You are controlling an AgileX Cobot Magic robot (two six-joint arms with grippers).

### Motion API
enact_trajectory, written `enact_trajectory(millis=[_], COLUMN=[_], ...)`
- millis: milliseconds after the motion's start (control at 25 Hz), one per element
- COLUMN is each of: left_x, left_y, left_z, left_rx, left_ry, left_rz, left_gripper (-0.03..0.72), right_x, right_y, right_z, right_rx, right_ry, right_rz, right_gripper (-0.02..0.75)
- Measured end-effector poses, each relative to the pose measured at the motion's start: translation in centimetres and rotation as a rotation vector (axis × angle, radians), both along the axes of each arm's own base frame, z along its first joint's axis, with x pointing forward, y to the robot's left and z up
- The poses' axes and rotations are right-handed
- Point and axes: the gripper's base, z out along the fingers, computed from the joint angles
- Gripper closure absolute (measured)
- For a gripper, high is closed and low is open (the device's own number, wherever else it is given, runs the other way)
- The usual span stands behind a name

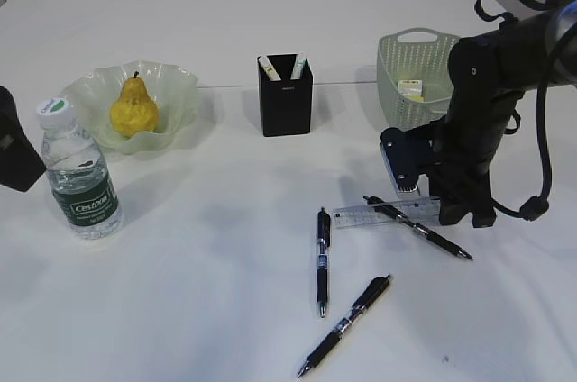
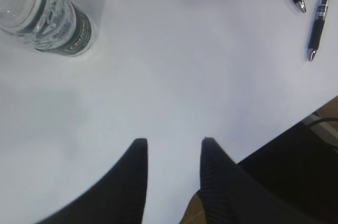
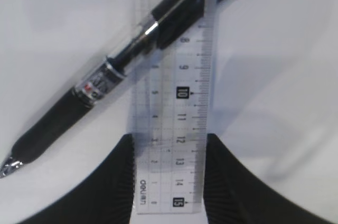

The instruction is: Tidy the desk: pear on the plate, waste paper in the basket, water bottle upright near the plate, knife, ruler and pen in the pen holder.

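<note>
**Right gripper closing around the ruler at four o'clock**

The desk fills the scene, white and broad. At three o'clock in the exterior view the right arm bends down to the tabletop, its right gripper set over the ruler; the wrist view shows one finger on each long edge of the clear strip, touching or all but touching it, though whether they already pinch it cannot be told. At nine o'clock only a dark corner of the left arm shows; the left gripper hovers over bare desk, fingers apart and holding nothing.

The basket stands at two o'clock with waste paper inside. The plate sits at ten o'clock with the pear upright on it. The water bottle stands upright at nine o'clock, just beside the plate. The pen holder stands at twelve o'clock, with two pale items sticking out of its top.

One pen lies slantwise under the ruler. Two more black pens lie at six o'clock: the upper pen and the lower pen, near each other but apart.
</note>
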Motion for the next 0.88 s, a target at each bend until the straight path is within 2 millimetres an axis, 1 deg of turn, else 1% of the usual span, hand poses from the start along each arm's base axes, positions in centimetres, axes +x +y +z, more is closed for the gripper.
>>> enact_trajectory(millis=[400,600,800,880], left_x=[0.0,0.0,0.0,0.0], left_y=[0.0,0.0,0.0,0.0], left_z=[0.0,0.0,0.0,0.0], left_rx=[-0.001,-0.001,-0.001,-0.002], left_ry=[-0.002,-0.002,-0.003,-0.004], left_rz=[0.000,0.000,0.000,0.000], left_gripper=[0.459,0.459,0.459,0.459], right_x=[0.0,0.7,1.4,1.4], right_y=[0.0,0.1,0.4,0.4], right_z=[0.1,1.2,2.8,2.8], right_rx=[-0.002,0.000,0.020,0.020], right_ry=[0.013,0.001,0.001,0.001], right_rz=[-0.003,-0.014,-0.044,-0.044], right_gripper=[0.435,0.436,0.436,0.436])
